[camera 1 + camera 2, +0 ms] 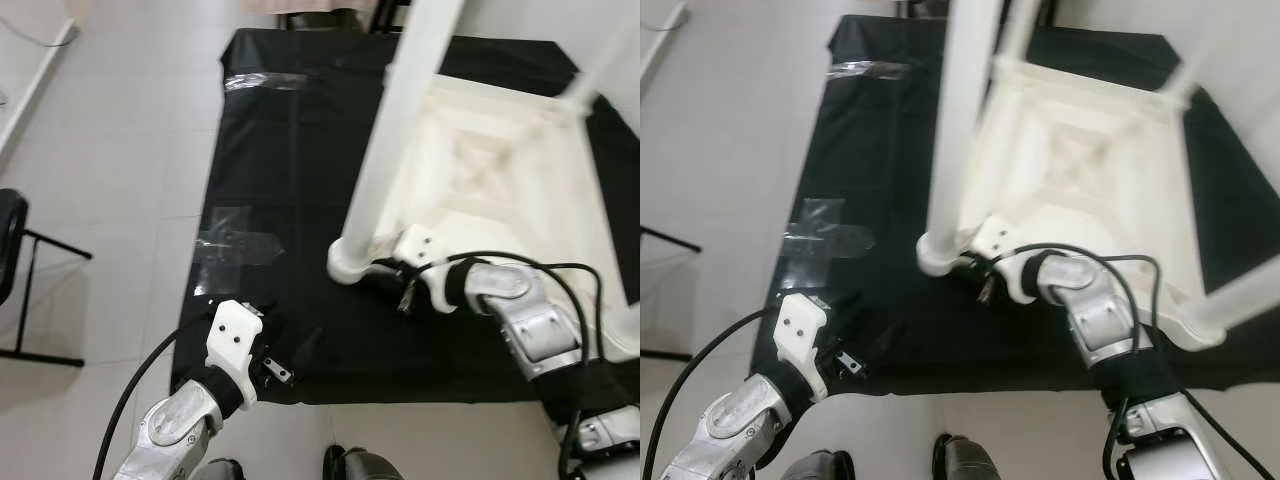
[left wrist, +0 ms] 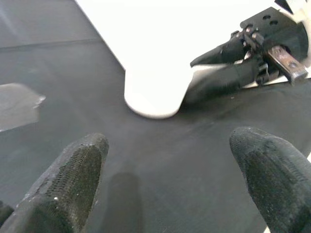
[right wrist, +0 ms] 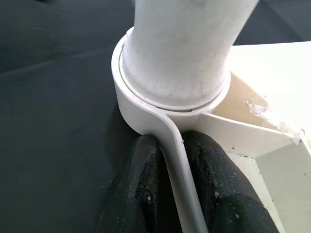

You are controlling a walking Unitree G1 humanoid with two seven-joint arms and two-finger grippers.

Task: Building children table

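Upside down on a black cloth (image 1: 290, 170) lies a white plastic children table (image 1: 500, 170), with its flat top on the cloth and its ribbed underside facing up. No writing or label can be read on it. One white leg (image 1: 395, 130) stands in the round socket (image 3: 146, 114) at the near left corner and points straight up toward the camera.

The right arm bends in from the right, low over the cloth. The right gripper (image 3: 167, 194) pinches the thin white rim just beside that socket, one black finger on each side.

The left gripper (image 2: 170, 179) hangs over the cloth near its front edge, its fingers (image 2: 73, 174) spread wide and holding nothing. Clear tape (image 1: 235, 245) sticks to the cloth.
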